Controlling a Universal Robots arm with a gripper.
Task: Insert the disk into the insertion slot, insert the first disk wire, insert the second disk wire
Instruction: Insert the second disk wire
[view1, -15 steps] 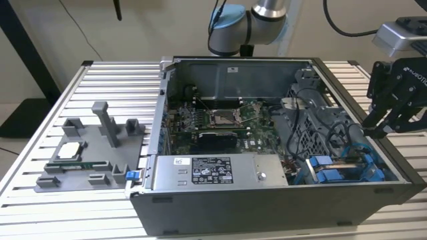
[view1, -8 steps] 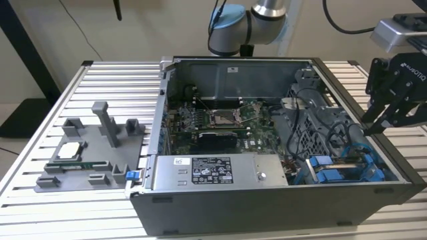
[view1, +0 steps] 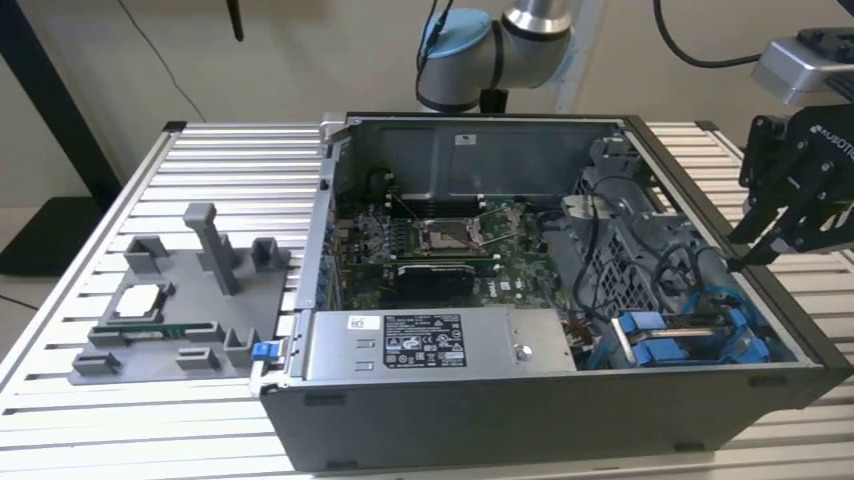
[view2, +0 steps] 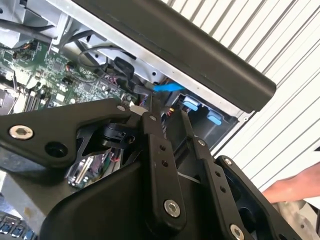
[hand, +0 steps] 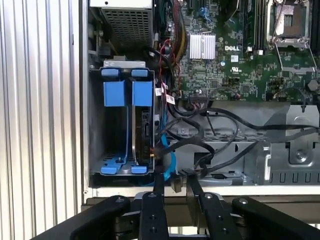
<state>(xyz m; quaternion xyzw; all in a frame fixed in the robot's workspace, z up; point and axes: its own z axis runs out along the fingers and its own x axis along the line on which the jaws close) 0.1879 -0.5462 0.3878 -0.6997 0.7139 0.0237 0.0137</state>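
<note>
The bench (view1: 120, 440) is ribbed bare metal with a satin sheen. The case (view1: 534, 420) is matt grey sheet metal. The carriers (hand: 142, 93) are smooth, bright blue plastic. The pincer (hand: 175, 179) is matt black with shiny screws. The cables (hand: 180, 111) have smooth black sheaths.

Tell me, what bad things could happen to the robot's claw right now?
The gripper hangs at the case's edge, right beside a tangle of loose black cables, so it might snag or tug one. The blue cable next to the disk in the insertion slot could get pinched. A person's arm is close by at the table, so a swing might hit it.
</note>
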